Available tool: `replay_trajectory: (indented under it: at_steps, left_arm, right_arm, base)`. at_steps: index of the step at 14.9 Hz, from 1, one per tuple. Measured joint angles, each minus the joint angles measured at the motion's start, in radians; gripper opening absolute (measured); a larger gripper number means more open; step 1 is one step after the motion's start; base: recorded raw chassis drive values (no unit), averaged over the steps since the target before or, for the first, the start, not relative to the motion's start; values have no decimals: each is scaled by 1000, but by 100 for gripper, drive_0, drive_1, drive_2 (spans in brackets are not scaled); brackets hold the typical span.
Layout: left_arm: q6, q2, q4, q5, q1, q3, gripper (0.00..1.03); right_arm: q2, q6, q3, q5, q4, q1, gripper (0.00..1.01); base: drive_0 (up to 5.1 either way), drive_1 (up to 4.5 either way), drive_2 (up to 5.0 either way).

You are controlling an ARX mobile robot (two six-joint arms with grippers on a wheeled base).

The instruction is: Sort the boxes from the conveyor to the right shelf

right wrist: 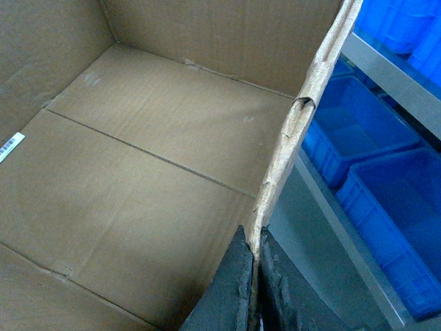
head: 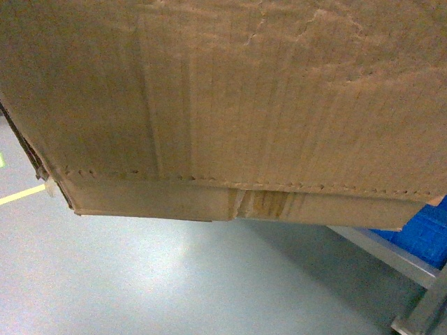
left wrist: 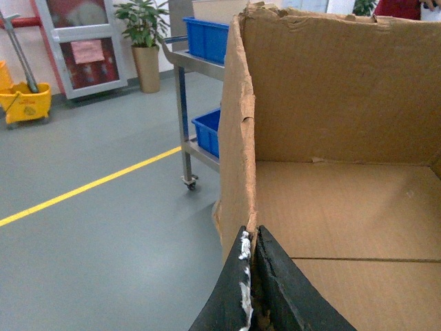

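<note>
The carton (head: 223,98) is carried clear of the floor (head: 174,279), held between both arms by its two opposite side walls; in the head view its brown face fills nearly the whole field, with the dotted perforation line running just above its base. The left gripper (left wrist: 253,276) is clenched on the torn top edge of the left wall, one black finger outside the cardboard and one inside, so the wall stands pinched directly ahead of the claw. The right gripper (right wrist: 253,286) is clamped on the opposite wall in the same manner, with the open carton interior lying to the left of its fingers. This two-sided pinch is judged necessary because the carton is too wide for one claw and its ragged rims give no other purchase. Just to the right of the right gripper, beyond the pinched wall, the steel shelf (right wrist: 386,69) stands with blue crates (right wrist: 358,131) on its tiers, which suggests the carton is being brought alongside its destination. Beyond the left gripper, past the carton's corner, a wheeled steel rack (left wrist: 186,103) holds further blue bins (left wrist: 207,38). The conveyor is not visible in any view.
</note>
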Motion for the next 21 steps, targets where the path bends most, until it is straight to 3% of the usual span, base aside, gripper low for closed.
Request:
replay_trajectory:
  at_steps: [21]
  left_arm:
    - [0,0,0,0,0,0,2]
  right_arm:
    - [0,0,0,0,-1,0,2]
  base:
    - [-152,-152,-152]
